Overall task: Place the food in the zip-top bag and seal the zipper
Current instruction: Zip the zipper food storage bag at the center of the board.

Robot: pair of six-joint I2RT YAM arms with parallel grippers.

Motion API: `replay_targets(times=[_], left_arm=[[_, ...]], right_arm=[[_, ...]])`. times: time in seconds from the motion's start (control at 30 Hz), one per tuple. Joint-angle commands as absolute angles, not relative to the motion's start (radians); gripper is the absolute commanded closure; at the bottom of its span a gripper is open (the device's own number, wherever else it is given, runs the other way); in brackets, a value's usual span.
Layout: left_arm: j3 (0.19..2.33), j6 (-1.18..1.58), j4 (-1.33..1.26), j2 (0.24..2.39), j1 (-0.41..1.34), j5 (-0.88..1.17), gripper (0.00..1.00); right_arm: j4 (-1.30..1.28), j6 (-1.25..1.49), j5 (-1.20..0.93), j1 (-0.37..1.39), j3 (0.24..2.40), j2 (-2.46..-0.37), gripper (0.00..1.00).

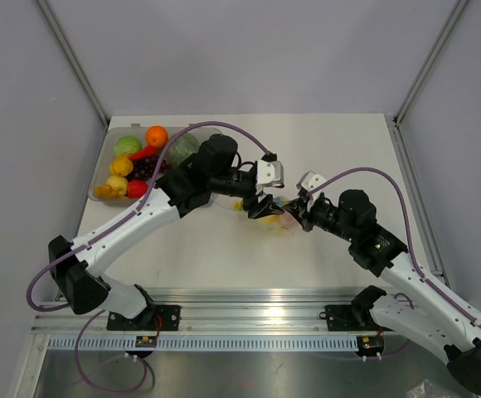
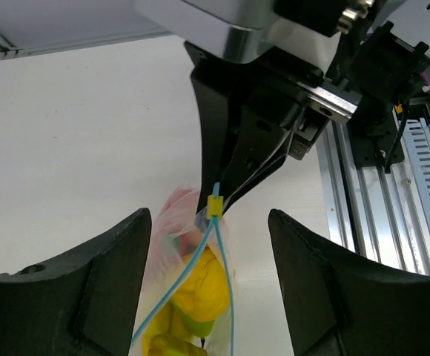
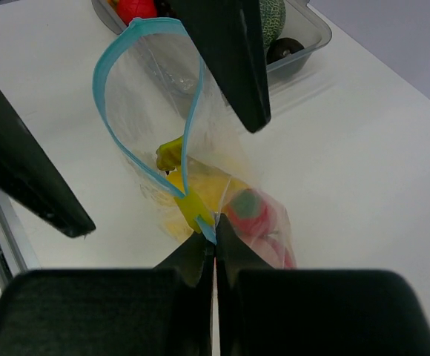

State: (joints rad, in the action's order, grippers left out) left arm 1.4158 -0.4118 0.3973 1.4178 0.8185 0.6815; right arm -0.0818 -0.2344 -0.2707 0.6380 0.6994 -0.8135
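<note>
left gripper (image 1: 263,205): fingers wide, holding nothing, straddling the thin clear plastic zip-top bag (image 3: 163,89) mid-table. Its blue-teal zipper strip (image 3: 105,104) gapes in a loop, long axis gripper to gripper, mouth roughly up. right gripper (image 3: 215,245) is clamped on the strip's end. Risk: pinch slips, strip buckles, no seal.

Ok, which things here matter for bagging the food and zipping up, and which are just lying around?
Job in hand: zip-top bag, its zipper, the yellow banana and pink piece inside, right end effector pinching the zipper end, left end effector open astride the bag.
Lying about, for now: clear tray, with the orange and melon in it.
</note>
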Motion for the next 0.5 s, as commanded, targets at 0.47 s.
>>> replay_targets(times=[0.47], left_arm=[[1.457,-0.456,0.403,1.483,0.884,0.637,0.55]], right_arm=[[-0.080,-0.218,-0.310,0.629,0.755,-0.784,1.00]])
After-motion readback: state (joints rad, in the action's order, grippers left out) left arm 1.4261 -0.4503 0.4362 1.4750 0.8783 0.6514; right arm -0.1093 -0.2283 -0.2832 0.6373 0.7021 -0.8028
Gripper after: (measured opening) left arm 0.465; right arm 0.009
